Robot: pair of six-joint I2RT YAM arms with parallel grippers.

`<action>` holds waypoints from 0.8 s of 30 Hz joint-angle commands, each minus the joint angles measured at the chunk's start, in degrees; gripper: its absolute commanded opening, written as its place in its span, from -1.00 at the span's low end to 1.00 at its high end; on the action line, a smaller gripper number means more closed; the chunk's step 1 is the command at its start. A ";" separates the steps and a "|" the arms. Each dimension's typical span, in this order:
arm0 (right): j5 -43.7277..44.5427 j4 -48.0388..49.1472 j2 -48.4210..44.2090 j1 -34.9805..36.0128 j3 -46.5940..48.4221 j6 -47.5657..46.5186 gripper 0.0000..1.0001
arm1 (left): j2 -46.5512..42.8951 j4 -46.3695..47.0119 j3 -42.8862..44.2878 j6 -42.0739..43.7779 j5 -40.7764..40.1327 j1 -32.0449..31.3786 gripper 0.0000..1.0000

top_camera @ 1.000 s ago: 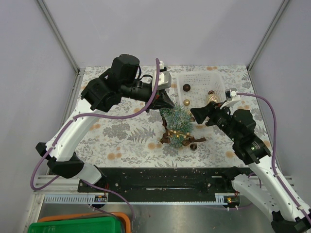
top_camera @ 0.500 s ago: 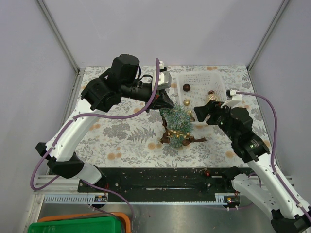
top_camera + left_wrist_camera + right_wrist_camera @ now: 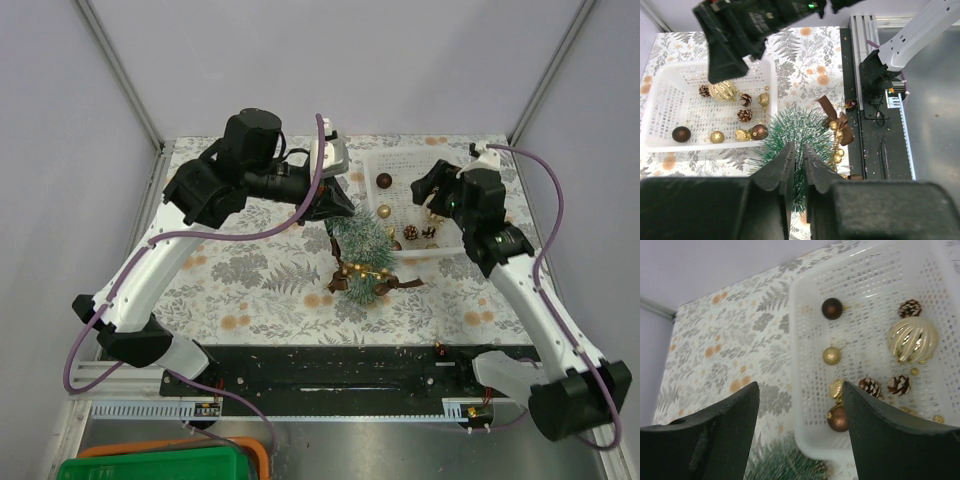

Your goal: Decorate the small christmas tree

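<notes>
**Top view.** The tree point(image 3: 362, 255) stands on the worktop point(image 3: 250, 270), just in front of the basket point(image 3: 452, 165). The left gripper point(image 3: 338, 208) sits at the tree's tip, judged to be steadying it for hanging. The right gripper point(image 3: 428, 192) hangs over the basket, judged to be there to fetch an ornament.

**Left wrist.** The jaws are almost together, with the tip's bristles pinched between them. A brown bow point(image 3: 832, 112) and gold beads point(image 3: 837, 150) already hang on the tree.

**Right wrist.** The jaws are spread wide, empty and touching nothing. Below them in the basket lie a striped gold ball point(image 3: 912, 339), smaller balls and pinecones point(image 3: 871, 386).
</notes>
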 commanded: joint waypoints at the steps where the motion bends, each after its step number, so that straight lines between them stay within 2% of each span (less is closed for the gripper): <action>1: -1.71 6.38 11.02 -4.47 6.70 0.71 0.47 | -1.67 1.60 1.98 -0.71 -0.73 0.66 -0.50; 5: -0.56 11.22 24.73 -4.47 11.18 -1.06 0.41 | -1.23 0.99 2.76 -0.54 -0.47 0.92 -0.12; 7: -1.08 12.19 32.81 -4.47 14.87 -2.19 0.40 | -0.70 0.55 3.29 -0.54 -0.29 1.10 -0.08; 13: -2.40 12.63 50.22 -4.47 25.68 -2.02 0.35 | 0.53 -1.91 3.99 -0.19 2.78 1.63 -0.16; 17: -3.54 14.03 56.39 -4.47 29.99 -1.85 0.31 | 1.32 -4.46 5.14 -0.01 3.75 2.33 -0.28; 24: -4.51 13.60 64.39 -4.29 37.37 -2.20 0.27 | 0.44 -4.73 4.52 0.25 3.23 2.59 -0.37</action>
